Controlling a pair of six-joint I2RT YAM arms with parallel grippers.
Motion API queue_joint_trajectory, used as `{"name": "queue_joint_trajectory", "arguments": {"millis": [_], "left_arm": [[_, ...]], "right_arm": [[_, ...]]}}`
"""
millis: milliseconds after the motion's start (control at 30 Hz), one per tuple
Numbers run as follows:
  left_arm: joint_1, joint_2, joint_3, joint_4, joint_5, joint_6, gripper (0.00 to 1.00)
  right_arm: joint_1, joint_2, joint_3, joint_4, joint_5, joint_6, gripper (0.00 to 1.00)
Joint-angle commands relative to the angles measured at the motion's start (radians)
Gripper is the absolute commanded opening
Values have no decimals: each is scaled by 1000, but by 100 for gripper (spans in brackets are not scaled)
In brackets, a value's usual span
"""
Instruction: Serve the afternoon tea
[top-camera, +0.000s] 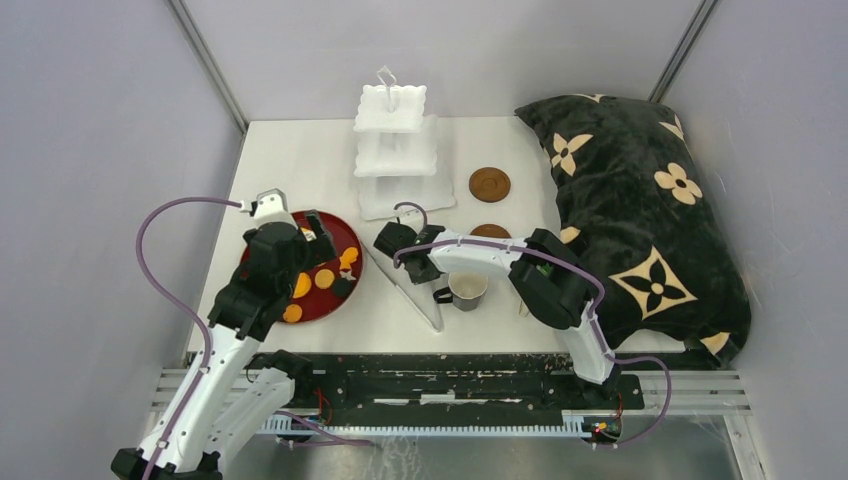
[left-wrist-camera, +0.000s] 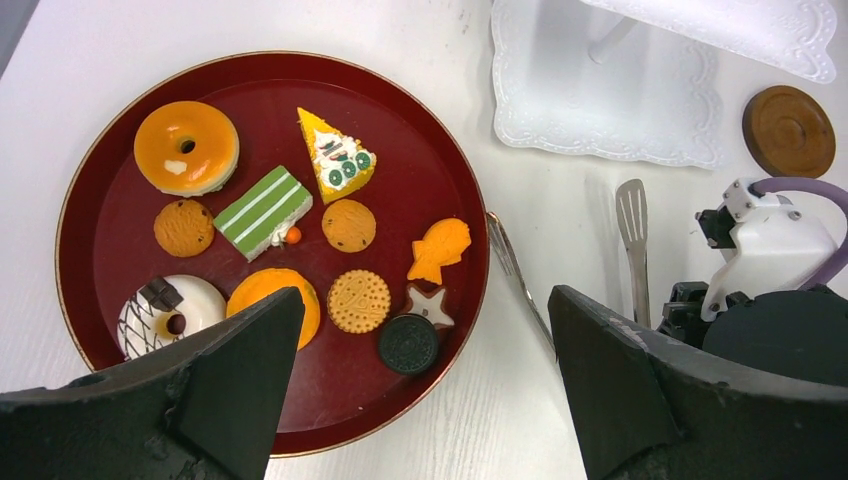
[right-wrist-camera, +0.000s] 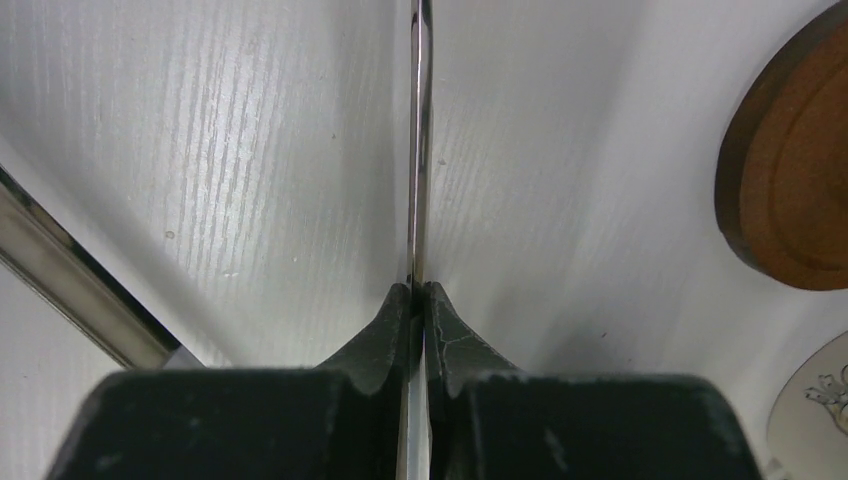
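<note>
Toy sweets lie on the dark red tray (left-wrist-camera: 110, 330): an orange donut (left-wrist-camera: 186, 146), a green striped cake (left-wrist-camera: 262, 211), a star cookie (left-wrist-camera: 430, 305) and several biscuits. My left gripper (left-wrist-camera: 425, 390) hovers open over the tray's near right rim, holding nothing. The white three-tier stand (top-camera: 395, 150) is at the back centre, with two brown coasters (top-camera: 489, 184) (top-camera: 490, 232) to its right. A mug (top-camera: 467, 290) stands in front of them. My right gripper (right-wrist-camera: 418, 292) is shut on one thin arm of the metal tongs (right-wrist-camera: 420, 150), low over the table between tray and mug.
A big black pillow (top-camera: 640, 210) with cream flowers fills the table's right side. The tongs (top-camera: 405, 290) lie splayed between tray and mug, their second arm (right-wrist-camera: 70, 280) to the left of my right fingers. A coaster (right-wrist-camera: 790, 190) lies close on the right.
</note>
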Motion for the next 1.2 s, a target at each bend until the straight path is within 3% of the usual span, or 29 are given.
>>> {"name": "queue_joint_trajectory", "arguments": {"millis": [0, 200, 400, 467, 633, 733, 1000, 1167], "left_arm": [[-4, 11, 3, 51, 13, -33, 99], [-4, 19, 10, 44, 1, -37, 99], [-4, 46, 27, 28, -9, -48, 99], [-4, 55, 28, 28, -10, -50, 99], [-4, 81, 34, 40, -16, -49, 99], [-4, 106, 40, 44, -32, -48, 99], [-4, 156, 62, 37, -25, -62, 99], [-4, 174, 72, 41, -36, -58, 99]], "right_arm": [[-7, -13, -28, 37, 21, -148, 6], [-22, -1, 1, 113, 0, -242, 12], [-66, -25, 37, 136, 7, -294, 29], [-96, -56, 30, 134, -36, -296, 41], [-123, -174, -52, 191, -151, -310, 89], [-121, -211, -110, 247, -275, -306, 99], [-94, -218, -239, 360, -399, -303, 100], [-71, -165, -206, 299, -387, -332, 99]]}}
